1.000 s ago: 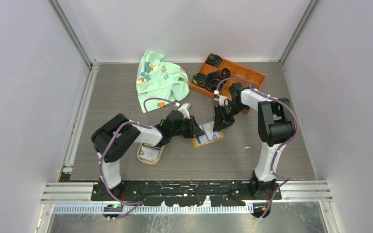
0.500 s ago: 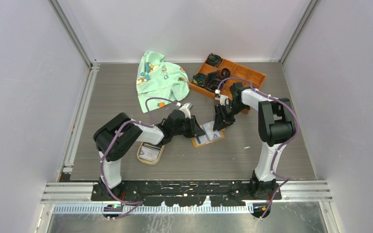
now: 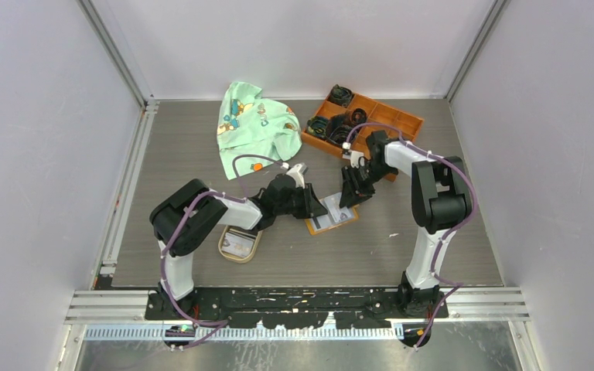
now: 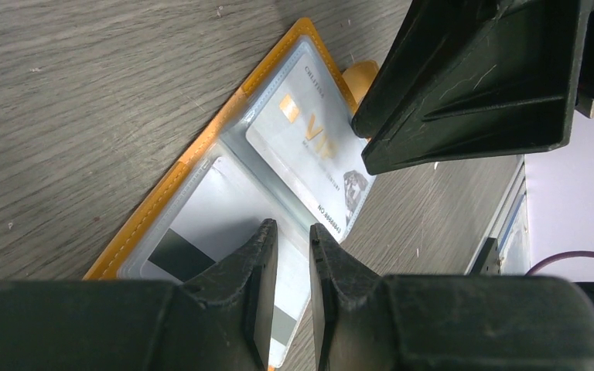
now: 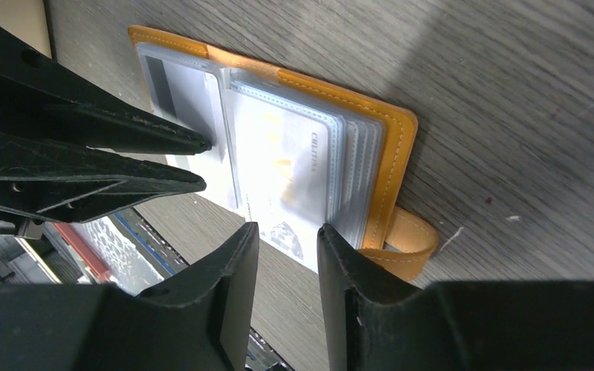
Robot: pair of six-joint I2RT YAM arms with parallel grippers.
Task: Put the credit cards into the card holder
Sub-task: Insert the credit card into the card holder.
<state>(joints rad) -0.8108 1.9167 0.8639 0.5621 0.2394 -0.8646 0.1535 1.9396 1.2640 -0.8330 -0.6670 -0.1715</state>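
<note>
Shows thin, stiff, slippery credit card partly in card holder, best pinched at free edge; left jaws nearly shut, grip unclear; right jaws slightly apart.

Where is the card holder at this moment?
In the top view, the card holder lies open between the left gripper and the right gripper, right of the tan dish.

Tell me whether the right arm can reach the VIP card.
Probably yes: the right end effector hovers open over the VIP card in the card holder; the left end effector is at the other page.
</note>
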